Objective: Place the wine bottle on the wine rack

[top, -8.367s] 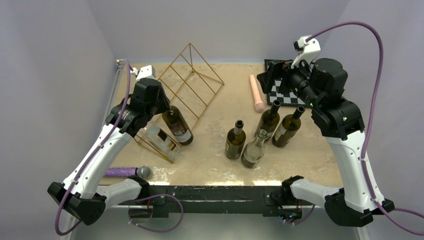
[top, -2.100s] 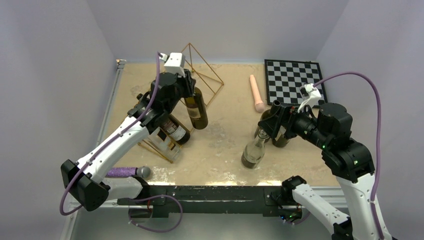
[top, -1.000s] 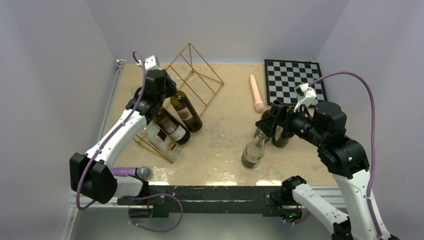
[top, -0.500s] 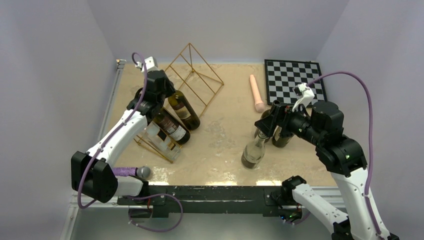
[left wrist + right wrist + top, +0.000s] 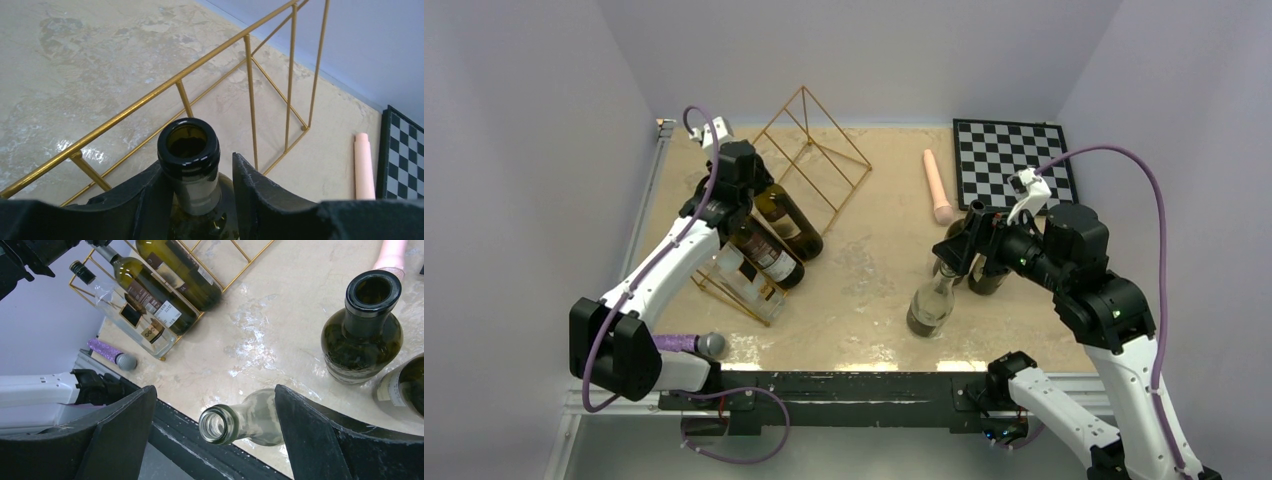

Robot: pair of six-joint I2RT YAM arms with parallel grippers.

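Note:
The gold wire wine rack stands at the back left; its bars fill the left wrist view. A dark green wine bottle lies sloping in the rack, base toward the table. My left gripper is at its neck. In the left wrist view the bottle mouth sits between the fingers. My left gripper is slightly open, with a gap at the right finger. My right gripper hangs wide open over a clear glass bottle and holds nothing.
Two more bottles, a dark labelled one and a clear one, lie lower in the rack. Dark bottles stand beside the clear one. A chessboard, a pink cylinder and a purple microphone lie around.
My left arm carried the dark green bottle down into the rack; its jaws have now loosened off the neck. The right gripper has moved down and toward the front.

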